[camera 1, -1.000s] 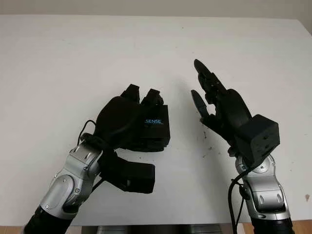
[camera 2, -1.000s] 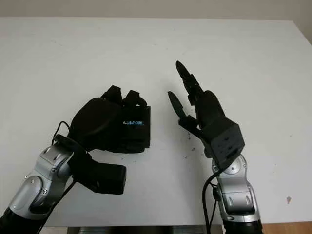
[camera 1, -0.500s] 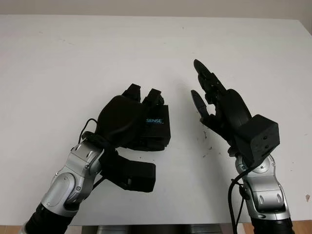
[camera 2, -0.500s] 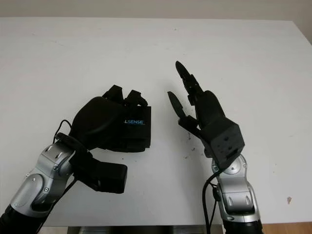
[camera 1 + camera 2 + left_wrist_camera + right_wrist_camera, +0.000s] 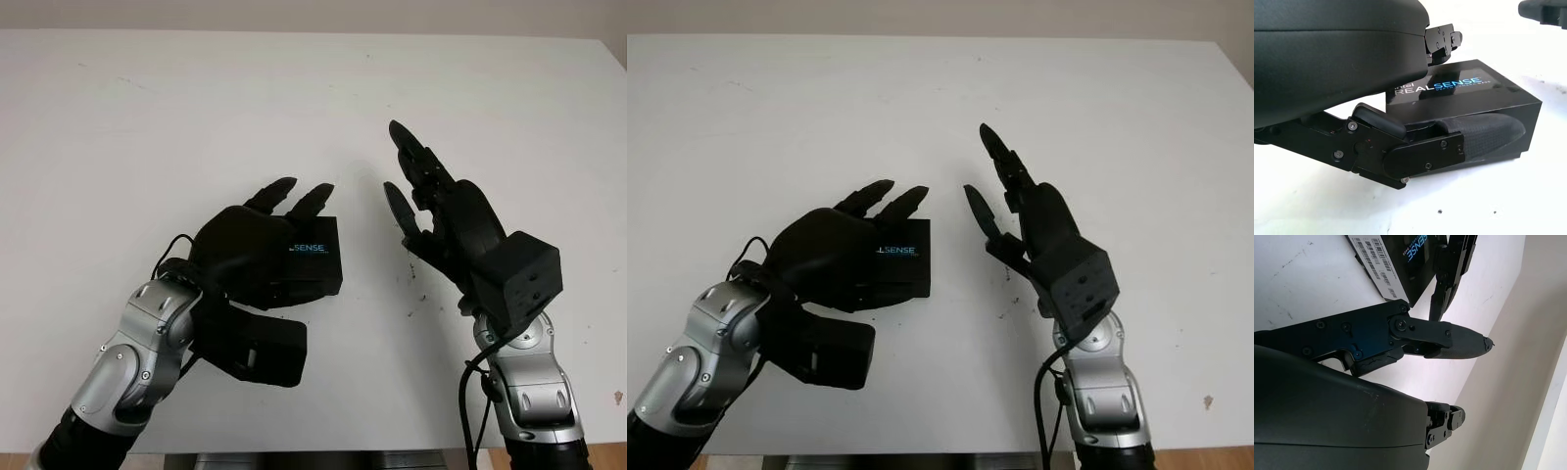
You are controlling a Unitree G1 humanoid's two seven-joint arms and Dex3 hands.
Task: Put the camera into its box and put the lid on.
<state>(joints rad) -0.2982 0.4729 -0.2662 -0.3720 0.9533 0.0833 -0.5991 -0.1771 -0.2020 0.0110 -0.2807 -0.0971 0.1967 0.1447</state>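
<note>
Now, starting at the left, the left hand (image 5: 250, 250) is hovering low over the white bench (image 5: 147, 117), toward the near edge and a little left of the middle, with its palm covering the left part of the black box (image 5: 315, 262). Its two upper fingers (image 5: 294, 199) are reaching out straight past the far edge of the box, uncurled, while in the left wrist view the lower finger (image 5: 1469, 134) is lying along the box's side wall, seemingly touching it, so the fingers are spread rather than pinching the box. The box is sitting flat on the bench with its lid closed, and the blue and white lettering (image 5: 1449, 85) on the lid is showing beside the palm. Just to the right of the box, across a narrow strip of bare bench, the right hand (image 5: 431, 211) is being held up above the surface, open and holding nothing, its fingers (image 5: 409, 147) stretched out and pointing toward the far edge. In the right wrist view one of these fingers (image 5: 1449, 340) is extending out in front of the box's labelled end (image 5: 1376, 264). A few small dark specks (image 5: 416, 284) are lying on the bench beneath the right hand.
</note>
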